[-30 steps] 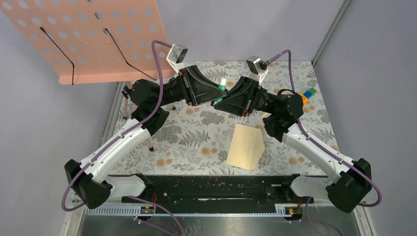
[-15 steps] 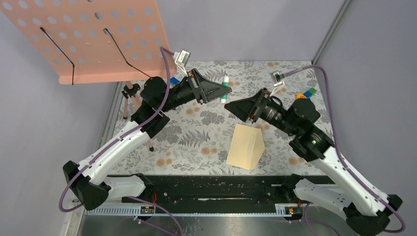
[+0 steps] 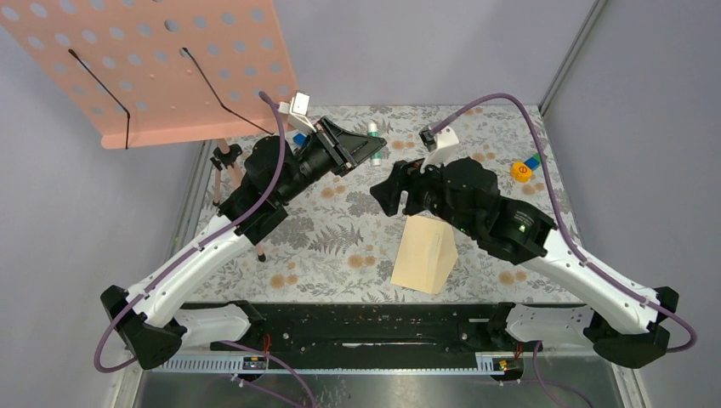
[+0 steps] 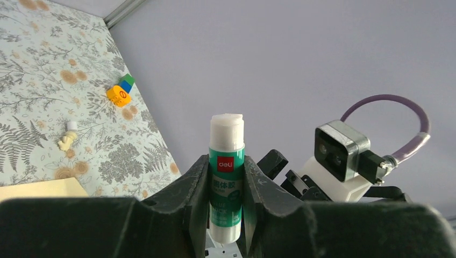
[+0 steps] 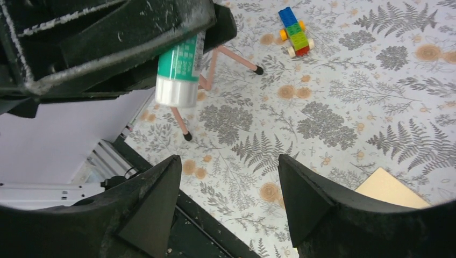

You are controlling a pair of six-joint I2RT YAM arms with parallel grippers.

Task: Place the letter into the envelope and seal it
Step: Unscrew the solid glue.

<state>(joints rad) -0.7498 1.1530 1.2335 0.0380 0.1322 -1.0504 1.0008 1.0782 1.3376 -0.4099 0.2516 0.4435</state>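
The tabletop [image 3: 340, 246] is off-white, printed with grey ferns and leaves and small orange-brown flowers. The envelope [image 3: 421, 255] is plain pale tan, one facet a shade darker. The glue stick [image 4: 226, 183] is white with a green label and a red logo patch lettered in white. The left gripper [image 4: 226, 164] and right gripper [image 5: 228, 161] are matt black, the left one flecked with white scuffs. The board [image 3: 153, 119] is salmon pink, dotted with pale round holes. The cables [image 3: 502, 96] are purple. The brick toy [image 5: 294, 31] runs blue, green, lime green, red. The walls [image 4: 296, 54] are pale lilac-grey.
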